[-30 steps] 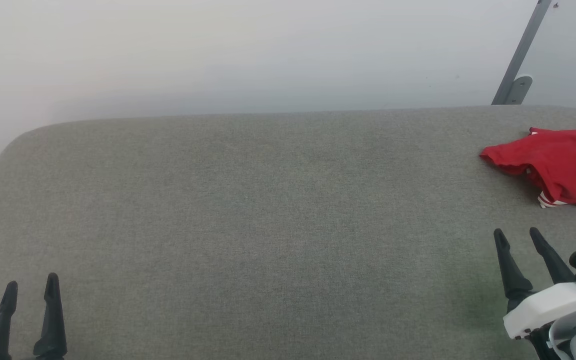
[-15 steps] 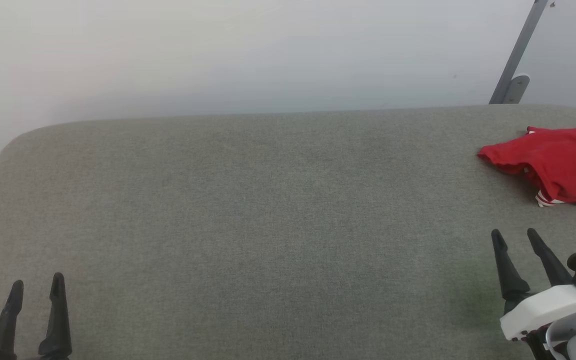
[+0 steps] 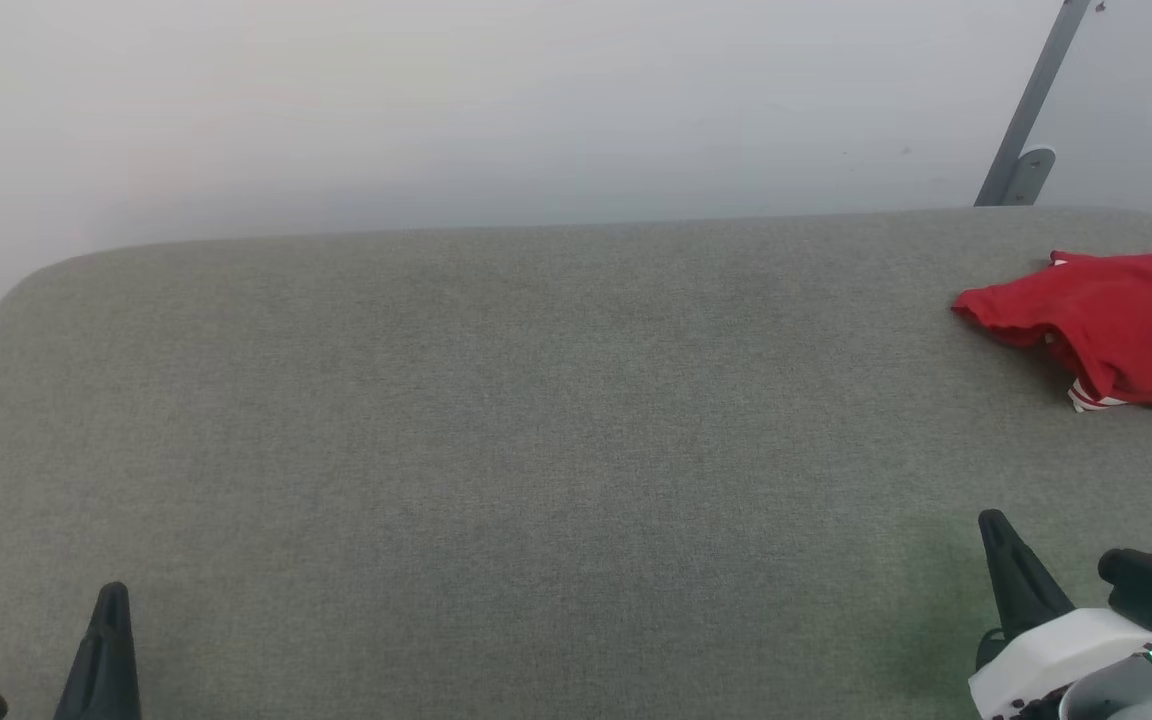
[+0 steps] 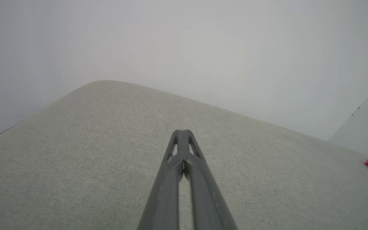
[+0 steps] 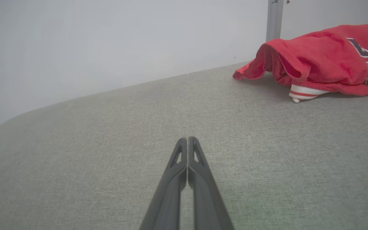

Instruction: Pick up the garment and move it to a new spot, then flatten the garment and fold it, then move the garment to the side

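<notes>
Left pincer (image 4: pixel 181 132) and right pincer (image 5: pixel 187 138) have both drawn together since before, empty, garment (image 5: pixel 315 57) lying apart.

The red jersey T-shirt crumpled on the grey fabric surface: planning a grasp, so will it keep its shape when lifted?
Probably not: the red jersey T-shirt lies in soft humps and folds, so it would likely droop from one pinch. It seems light, thin cloth with a curled edge. Pushed, it may bunch rather than slide on the grey woven surface.

Plain test room or lab, grey fabric-covered table (image 3: pixel 496 420), bare white wall (image 3: pixel 436 100), grey metal strut (image 3: pixel 1032 100).
</notes>
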### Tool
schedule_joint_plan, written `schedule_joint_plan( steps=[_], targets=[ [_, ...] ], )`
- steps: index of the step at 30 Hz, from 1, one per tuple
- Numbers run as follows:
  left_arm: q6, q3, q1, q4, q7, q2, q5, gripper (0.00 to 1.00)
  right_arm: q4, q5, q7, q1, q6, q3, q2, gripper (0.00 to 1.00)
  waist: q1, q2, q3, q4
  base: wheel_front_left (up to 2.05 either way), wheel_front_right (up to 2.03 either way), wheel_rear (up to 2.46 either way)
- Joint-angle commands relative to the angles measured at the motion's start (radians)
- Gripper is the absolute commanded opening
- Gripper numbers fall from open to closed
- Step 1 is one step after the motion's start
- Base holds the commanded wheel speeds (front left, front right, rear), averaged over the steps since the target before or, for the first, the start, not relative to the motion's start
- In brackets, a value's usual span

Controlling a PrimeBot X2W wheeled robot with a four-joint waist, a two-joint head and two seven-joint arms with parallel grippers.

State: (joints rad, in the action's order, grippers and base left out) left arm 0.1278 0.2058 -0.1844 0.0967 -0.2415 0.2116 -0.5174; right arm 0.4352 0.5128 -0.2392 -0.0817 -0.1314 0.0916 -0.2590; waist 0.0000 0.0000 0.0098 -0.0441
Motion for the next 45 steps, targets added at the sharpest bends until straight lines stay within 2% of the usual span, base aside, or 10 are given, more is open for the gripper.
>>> schedule_joint_plan(
  steps=[1,23,45],
  targets=[
    [0.0,0.002,0.023,-0.008,0.014,0.008,-0.055,0.0,-0.022,0.05,0.015,-0.022,0.0,-0.016,-0.001,0.0,0.0,0.0,0.0,0.001,0.0,0.0,0.0],
    [0.001,-0.024,0.1,0.033,0.107,-0.037,-0.34,0.0,-0.071,0.337,0.107,-0.025,0.0,-0.067,0.056,0.0,0.0,0.0,-0.001,0.009,0.0,0.0,0.0],
    [0.002,-0.045,0.163,0.068,0.185,-0.075,-0.574,0.0,-0.11,0.573,0.183,-0.028,0.0,-0.111,0.103,0.0,0.0,0.0,-0.002,0.017,0.0,0.0,0.0]
  ],
)
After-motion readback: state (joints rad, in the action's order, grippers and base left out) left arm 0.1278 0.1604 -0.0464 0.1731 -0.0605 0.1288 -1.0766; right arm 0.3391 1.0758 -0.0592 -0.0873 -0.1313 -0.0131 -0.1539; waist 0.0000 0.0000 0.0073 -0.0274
